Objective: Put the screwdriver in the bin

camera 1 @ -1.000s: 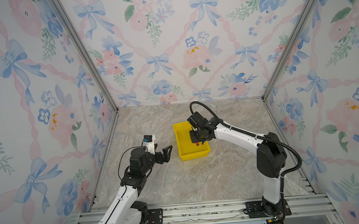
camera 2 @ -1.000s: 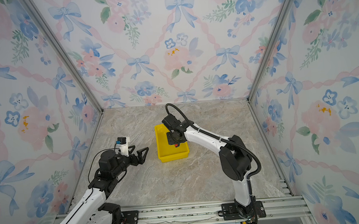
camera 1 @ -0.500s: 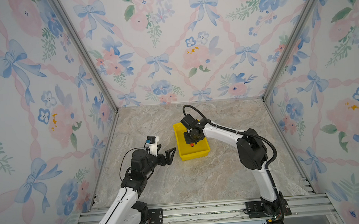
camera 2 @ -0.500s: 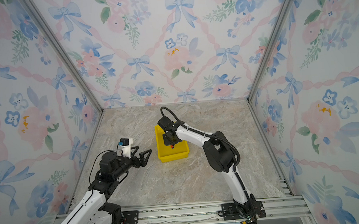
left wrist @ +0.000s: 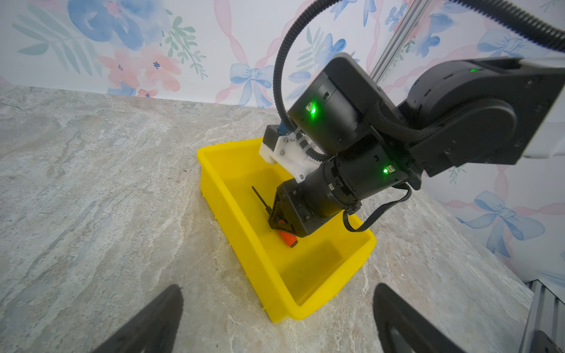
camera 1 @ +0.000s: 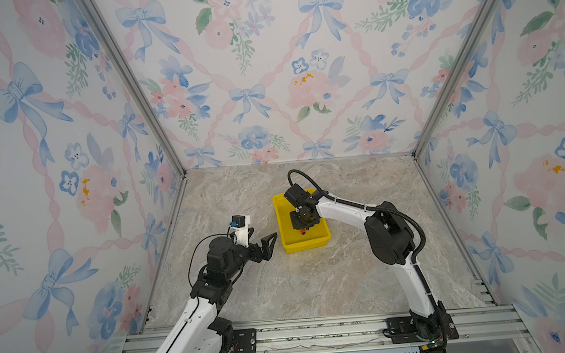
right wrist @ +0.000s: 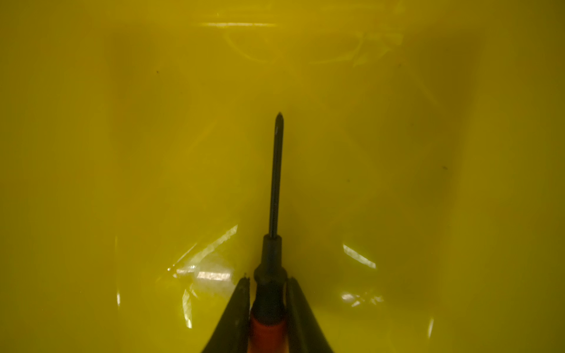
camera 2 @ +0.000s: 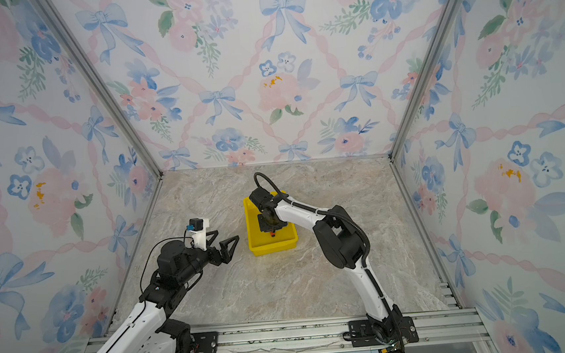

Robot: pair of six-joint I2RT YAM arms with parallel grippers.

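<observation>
The yellow bin [camera 1: 280,219] [camera 2: 251,228] stands mid-table. My right gripper [camera 1: 301,226] [camera 2: 271,227] reaches down inside it, shut on the screwdriver [camera 1: 302,231] [camera 2: 272,233]. In the right wrist view the gripper [right wrist: 268,279] has its fingers [right wrist: 238,308] against the screwdriver's black collar and orange handle, and the thin shaft [right wrist: 276,171] points along the bin floor [right wrist: 122,122]. The left wrist view shows the orange handle end [left wrist: 289,240] and the shaft [left wrist: 260,197] low in the bin [left wrist: 220,211]. My left gripper [camera 1: 260,239] [camera 2: 220,241] [left wrist: 276,287] is open and empty, just left of the bin.
Marble tabletop [camera 1: 316,278] enclosed by floral walls with metal corner posts [camera 1: 439,85]. An aluminium rail [camera 1: 303,331] carrying both arm bases runs along the front edge. The right arm's elbow [camera 1: 387,238] juts out to the right of the bin.
The right gripper has moved left and lower into the bin with the screwdriver, its elbow swinging inward. The left gripper has edged right, closer to the bin.
</observation>
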